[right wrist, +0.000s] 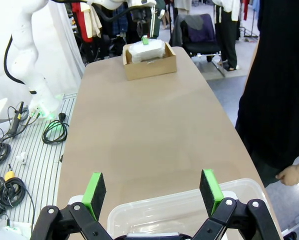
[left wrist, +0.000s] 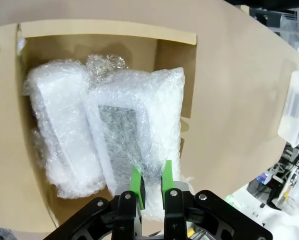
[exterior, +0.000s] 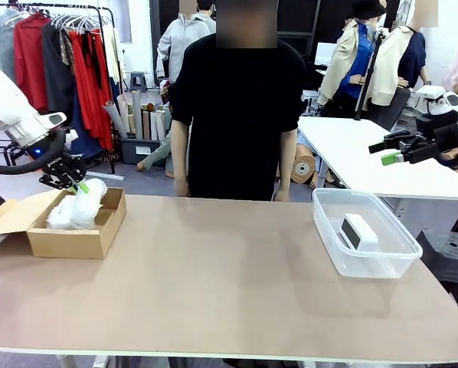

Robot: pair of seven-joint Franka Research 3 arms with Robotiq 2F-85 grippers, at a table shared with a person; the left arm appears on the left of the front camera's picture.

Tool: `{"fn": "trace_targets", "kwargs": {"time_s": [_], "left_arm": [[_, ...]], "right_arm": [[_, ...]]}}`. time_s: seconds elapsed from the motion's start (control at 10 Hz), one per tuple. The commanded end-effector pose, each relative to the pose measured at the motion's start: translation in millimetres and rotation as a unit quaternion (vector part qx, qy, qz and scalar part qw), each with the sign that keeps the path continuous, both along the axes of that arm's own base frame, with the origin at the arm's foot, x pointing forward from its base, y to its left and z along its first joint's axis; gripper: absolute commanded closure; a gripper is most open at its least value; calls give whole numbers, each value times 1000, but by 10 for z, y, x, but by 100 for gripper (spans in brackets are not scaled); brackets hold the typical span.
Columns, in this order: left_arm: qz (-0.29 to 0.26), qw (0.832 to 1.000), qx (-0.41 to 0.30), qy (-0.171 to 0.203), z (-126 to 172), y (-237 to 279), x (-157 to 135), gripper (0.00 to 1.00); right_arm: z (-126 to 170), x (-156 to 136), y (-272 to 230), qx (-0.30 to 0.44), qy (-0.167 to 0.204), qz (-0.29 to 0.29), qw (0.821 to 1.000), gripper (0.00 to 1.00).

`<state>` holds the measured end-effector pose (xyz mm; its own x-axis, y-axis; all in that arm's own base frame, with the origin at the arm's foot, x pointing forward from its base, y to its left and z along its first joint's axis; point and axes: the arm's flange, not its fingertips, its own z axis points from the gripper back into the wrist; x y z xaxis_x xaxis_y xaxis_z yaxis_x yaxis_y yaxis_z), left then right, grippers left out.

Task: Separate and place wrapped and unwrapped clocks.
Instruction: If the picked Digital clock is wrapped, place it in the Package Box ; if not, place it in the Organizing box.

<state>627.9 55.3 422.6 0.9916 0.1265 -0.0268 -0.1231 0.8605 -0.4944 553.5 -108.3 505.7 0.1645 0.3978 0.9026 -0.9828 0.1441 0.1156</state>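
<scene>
Left pincer (left wrist: 151,187) closed narrow on the plastic edge of the flat bundle (left wrist: 134,145), which hangs tilted, partly above the rim of the cardboard box (exterior: 76,238) at the counter's (exterior: 214,276) left, beside the rounded bundle (left wrist: 59,125). Right pincer (right wrist: 152,192) wide apart, holding nothing, above the clear tub (exterior: 390,264) at right; bare clock (exterior: 359,230) inside. Counter middle open between box and tub.

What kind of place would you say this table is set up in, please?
Probably a robotics lab sharing space with clothing storage: a garment rack hangs full behind the table, fabric rolls lean nearby, and cables trail over the floor.
</scene>
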Motion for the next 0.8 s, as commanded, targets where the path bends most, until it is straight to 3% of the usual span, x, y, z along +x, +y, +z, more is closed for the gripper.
{"fn": "trace_targets", "kwargs": {"time_s": [0.0,0.7], "left_arm": [[-23,1000,4,10,-160,-51,36,100],[-24,999,3,23,-294,-66,121,100]], "right_arm": [[23,-5,12,-2,1,0,1000,0],[23,-5,12,-2,1,0,1000,0]]}}
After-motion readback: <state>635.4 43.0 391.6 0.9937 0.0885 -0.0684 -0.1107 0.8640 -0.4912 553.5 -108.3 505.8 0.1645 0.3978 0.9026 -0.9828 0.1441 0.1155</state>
